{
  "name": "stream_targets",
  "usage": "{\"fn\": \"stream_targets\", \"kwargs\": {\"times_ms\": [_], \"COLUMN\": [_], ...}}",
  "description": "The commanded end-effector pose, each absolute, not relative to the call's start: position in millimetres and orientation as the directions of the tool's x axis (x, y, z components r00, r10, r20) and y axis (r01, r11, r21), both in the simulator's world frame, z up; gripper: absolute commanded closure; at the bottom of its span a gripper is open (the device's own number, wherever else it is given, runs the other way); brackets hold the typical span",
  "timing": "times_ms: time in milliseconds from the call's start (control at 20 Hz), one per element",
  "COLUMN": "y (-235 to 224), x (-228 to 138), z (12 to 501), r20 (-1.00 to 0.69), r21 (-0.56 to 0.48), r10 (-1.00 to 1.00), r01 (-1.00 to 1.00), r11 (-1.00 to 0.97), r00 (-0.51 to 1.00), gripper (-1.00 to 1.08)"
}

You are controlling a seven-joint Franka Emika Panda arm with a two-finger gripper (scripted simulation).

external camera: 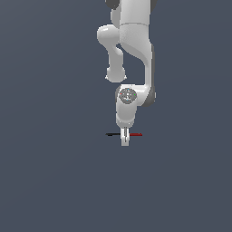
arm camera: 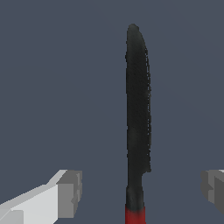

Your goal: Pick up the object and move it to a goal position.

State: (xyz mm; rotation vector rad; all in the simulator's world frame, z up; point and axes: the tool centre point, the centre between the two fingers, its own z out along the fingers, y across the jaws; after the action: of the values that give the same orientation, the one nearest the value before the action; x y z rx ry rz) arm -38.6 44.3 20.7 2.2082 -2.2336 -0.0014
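Observation:
The object (external camera: 112, 134) is a thin flat stick lying level, its black half toward the exterior view's left and its red half (external camera: 136, 134) toward the right. My gripper (external camera: 125, 139) points straight down over its middle and hides the centre. In the wrist view the object (arm camera: 138, 109) looks like a long black blade ending in a red stub (arm camera: 134, 215). It runs between my two grey fingertips (arm camera: 70, 192), which stand wide apart on either side without touching it. My gripper (arm camera: 142, 190) is open.
The surface is a plain dark grey-blue floor (external camera: 50, 181) with no other objects. The white arm (external camera: 131, 41) rises above the gripper toward the back of the exterior view.

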Motion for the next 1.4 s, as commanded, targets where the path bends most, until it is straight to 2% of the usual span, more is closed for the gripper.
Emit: {"fn": "stream_targets", "kwargs": {"times_ms": [0, 200, 250, 900, 1350], "y": [44.6, 44.7, 44.7, 44.3, 42.2], "x": [-38.3, -37.8, -37.8, -37.2, -26.0], "z": [12.2, 7.7, 7.7, 12.4, 54.5], "r20": [0.000, 0.000, 0.000, -0.001, -0.001], "r21": [0.000, 0.000, 0.000, 0.000, 0.000], "r10": [-1.000, -1.000, -1.000, -1.000, -1.000], "r01": [-1.000, -1.000, -1.000, -1.000, -1.000], "r11": [0.012, 0.012, 0.012, 0.013, 0.014], "r00": [-0.012, -0.012, -0.012, -0.013, -0.014], "gripper": [-0.92, -0.92, 1.08, 1.08, 1.08]}}
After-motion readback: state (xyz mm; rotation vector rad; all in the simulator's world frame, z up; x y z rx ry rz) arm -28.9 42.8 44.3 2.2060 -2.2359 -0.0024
